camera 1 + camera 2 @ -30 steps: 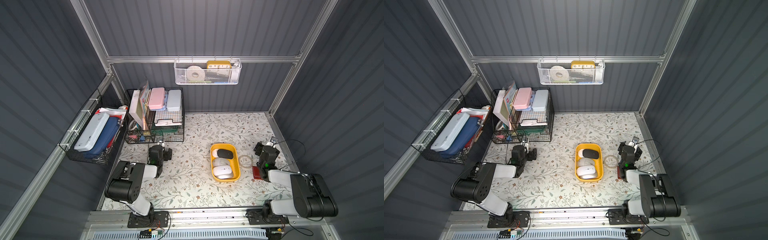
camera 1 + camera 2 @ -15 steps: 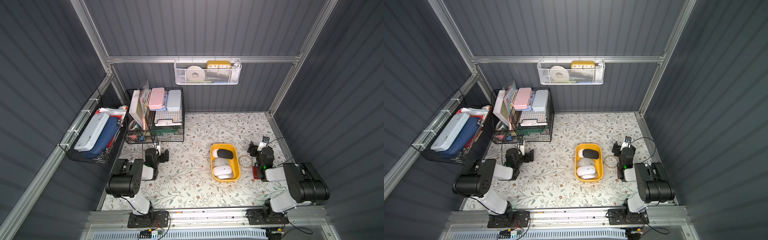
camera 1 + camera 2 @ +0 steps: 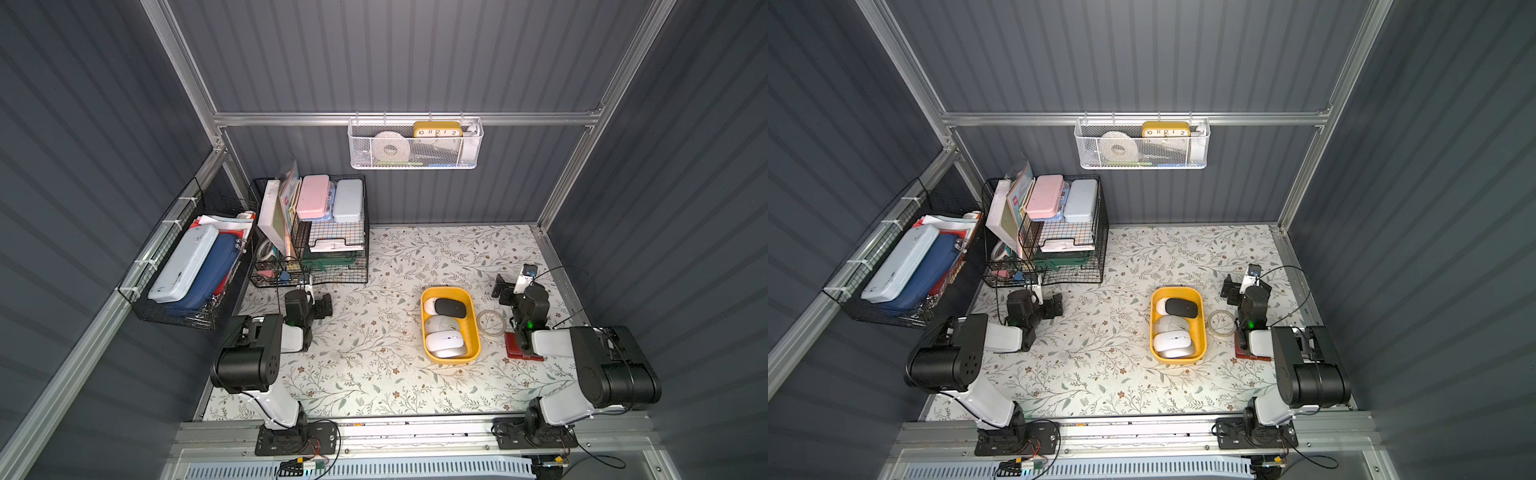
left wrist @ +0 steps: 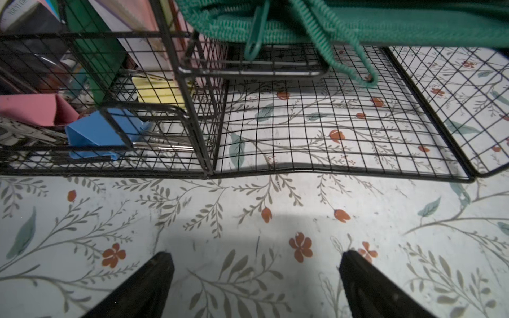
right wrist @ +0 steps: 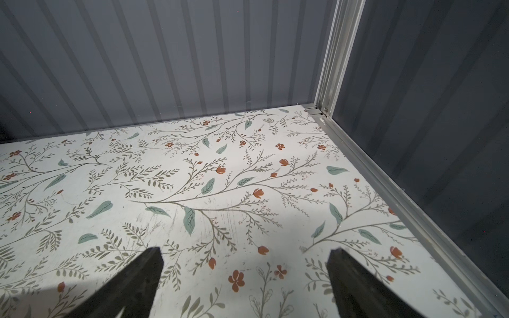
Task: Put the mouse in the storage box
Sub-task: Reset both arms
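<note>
- Where a rail runs along the left wall, a black wire basket (image 3: 174, 316) is hung, and a pale case (image 3: 185, 262) and a blue case (image 3: 214, 270) are laid in it.
- At the far left of the floral table (image 3: 374, 374), a black wire rack (image 3: 338, 228) is stood. It is filled with books (image 3: 282, 208), a pink case (image 3: 312, 195) and a pale-blue case (image 3: 348, 199).
- Just near of that rack, the left gripper (image 4: 254, 257) is held low over the table and pointed at the rack's front edge. Its fingers (image 4: 154, 275) are spread wide, and nothing is held between them.
- On the far wall, a white mesh basket (image 3: 415, 156) is hung, with a tape roll (image 3: 388, 145) and a yellow clock (image 3: 437, 131) inside.
- Right of centre, the storage box (image 3: 423, 332) is set on the table, its long side running near to far.
- Inside the box, a black mouse (image 3: 450, 308) is laid at the far end, partly over a white one. More white mice (image 3: 444, 341) are packed toward the near end.
- Just right of the box, a clear ring (image 3: 478, 322) is laid flat on the table.
- Near and right of the ring, a red object (image 3: 513, 345) is seen, partly covered by the right arm (image 3: 552, 343).
- Close to the table's right edge and apart from the box, the right gripper (image 5: 245, 252) is held low and pointed toward the far right corner. Its fingers (image 5: 143, 278) are spread wide, with only bare table between them.
</note>
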